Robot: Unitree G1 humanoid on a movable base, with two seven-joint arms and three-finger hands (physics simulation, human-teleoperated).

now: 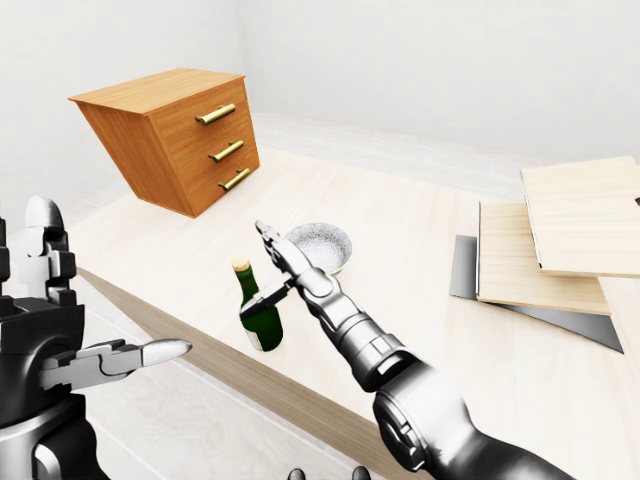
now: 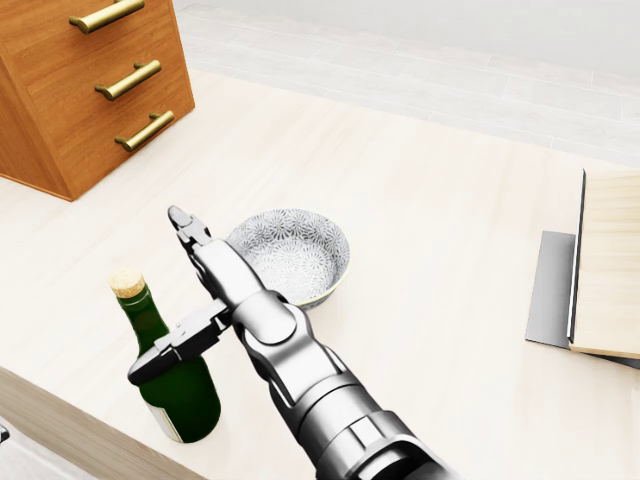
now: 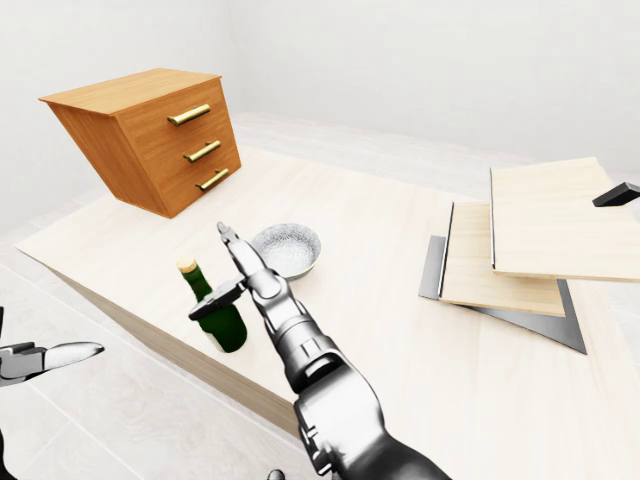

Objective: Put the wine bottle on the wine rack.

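Note:
A green wine bottle (image 2: 187, 392) with a cork stands upright near the table's edge, at the lower left of the head view. My right hand (image 2: 172, 296) is open just to the right of it. Its fingers (image 2: 200, 243) point away from me and to the left, and the thumb (image 2: 178, 346) reaches across the bottle's shoulder. The fingers do not close round the bottle. My left hand (image 1: 105, 300) is open and empty at the left of the left-eye view, off the table. The light wooden rack (image 1: 560, 250) on a grey base lies at the right.
A patterned grey bowl (image 2: 292, 250) sits just right of my right hand, behind the bottle. A wooden chest of drawers (image 1: 185, 135) with brass handles stands at the upper left. The table's edge (image 1: 180, 335) runs diagonally below the bottle.

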